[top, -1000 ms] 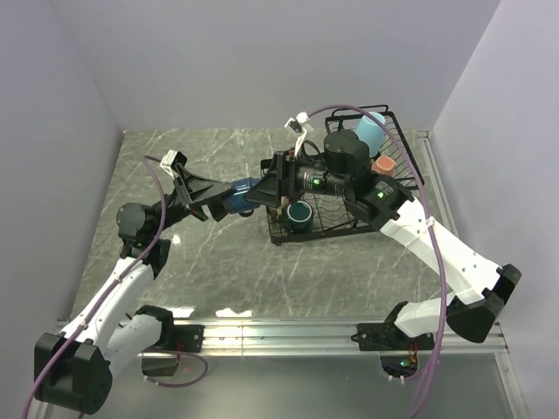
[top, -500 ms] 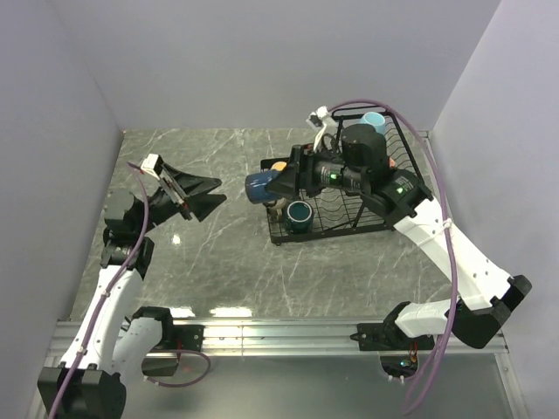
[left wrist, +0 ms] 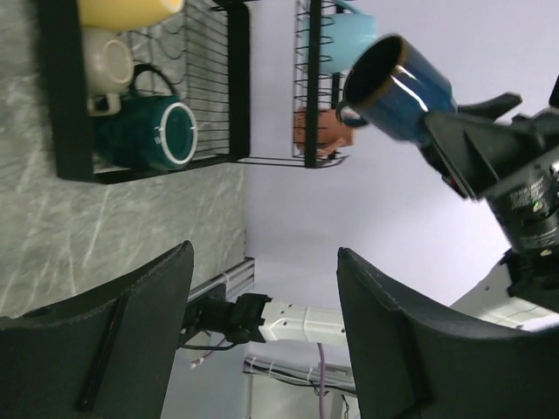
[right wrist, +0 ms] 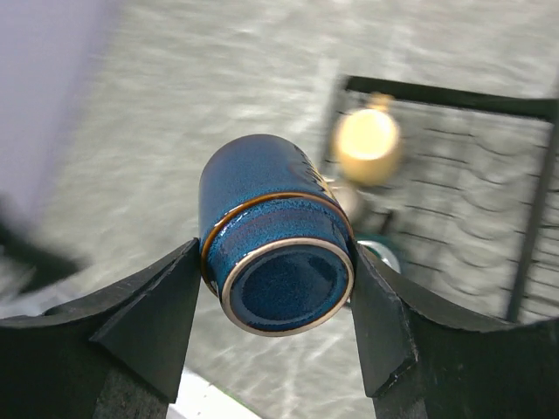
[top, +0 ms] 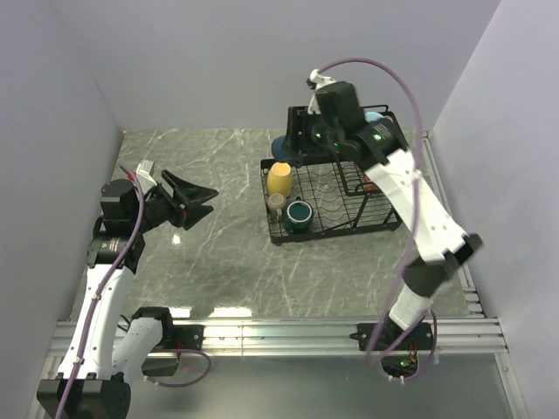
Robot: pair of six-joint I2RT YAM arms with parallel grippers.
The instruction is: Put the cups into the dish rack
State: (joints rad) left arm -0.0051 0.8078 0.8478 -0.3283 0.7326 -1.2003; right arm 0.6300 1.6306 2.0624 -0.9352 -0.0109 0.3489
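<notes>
My right gripper [top: 293, 147] is shut on the dark navy cup [top: 281, 147], held in the air above the far left corner of the black wire dish rack [top: 336, 229]. In the right wrist view both fingers clamp the navy cup [right wrist: 275, 236] near its base, and it lies sideways. On the rack's lower tray are a yellow cup [top: 279, 179], a small olive-tan cup [top: 277, 202] and a dark green cup [top: 299, 216]. A light blue cup [left wrist: 341, 39] and a salmon-pink cup [left wrist: 319, 129] sit in the upper basket. My left gripper [top: 196, 199] is open and empty, well left of the rack.
The marble table [top: 218, 253] stretches between the left gripper and the rack. Grey walls close off the back and both sides. A metal rail [top: 279, 332] with the arm bases runs along the near edge.
The left gripper has let go of the navy cup and pulled back to the left. The right arm has carried the cup up and toward the far left corner of the rack.
</notes>
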